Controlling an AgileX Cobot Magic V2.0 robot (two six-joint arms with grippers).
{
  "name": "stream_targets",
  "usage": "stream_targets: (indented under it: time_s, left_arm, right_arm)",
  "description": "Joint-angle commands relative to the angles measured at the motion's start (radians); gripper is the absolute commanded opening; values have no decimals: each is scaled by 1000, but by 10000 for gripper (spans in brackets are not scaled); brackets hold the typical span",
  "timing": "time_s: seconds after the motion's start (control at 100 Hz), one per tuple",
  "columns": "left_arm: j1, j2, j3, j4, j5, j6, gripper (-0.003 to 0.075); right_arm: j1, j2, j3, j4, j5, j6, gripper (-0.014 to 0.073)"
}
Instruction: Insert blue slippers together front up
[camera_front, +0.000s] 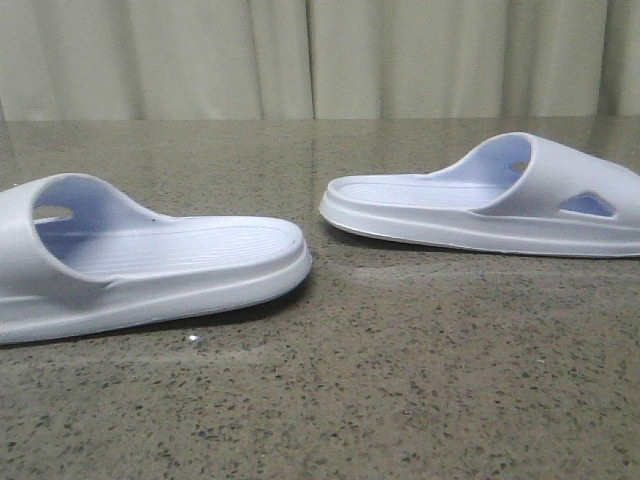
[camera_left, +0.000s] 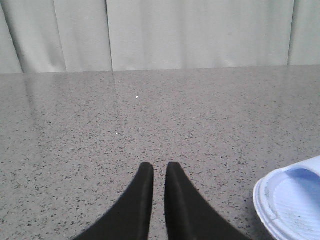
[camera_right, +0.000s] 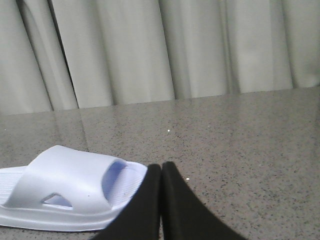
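Looking front: left slipper (camera_front: 150, 265) near bench's left edge, right slipper (camera_front: 490, 200) toward right edge, apart, soles down. Left wrist: left gripper (camera_left: 159, 172) nearly closed, empty. Right wrist: right gripper (camera_right: 161, 172) clenched, empty; you risk nudging foam unless fingers spread.

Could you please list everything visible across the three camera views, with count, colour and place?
blue slippers: two, very pale blue-white; left slipper nearer at front view's left, right slipper farther right, soles down, heels facing, apart.
table: one, grey speckled stone, under both.
curtain: pale grey-white, behind the table.
left gripper: black, fingers nearly together, holding nothing.
right gripper: black, fingers together, holding nothing.
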Motion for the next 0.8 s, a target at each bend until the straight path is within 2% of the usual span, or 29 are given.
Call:
stream_targets:
  time_s: [0.0, 0.25, 0.49, 0.57, 0.79]
  left_arm:
    - [-6, -28, 10, -1, -87, -10, 16]
    - [-6, -28, 10, -62, -112, -10, 15]
    - [-6, -28, 10, -358, -121, -10, 15]
    - [-6, -28, -1, -406, -117, -10, 15]
    - [-6, 14, -144, -417, 13, -10, 15]
  right_arm:
    - [0, -20, 19, -11, -83, -6, -107]
    - [0, -20, 19, -11, -50, -6, -107]
    - [0, -20, 8, 126, -18, -6, -106]
    - [0, -20, -20, 151, 10, -6, -106]
    - [0, 16, -180, 201, 159, -6, -106]
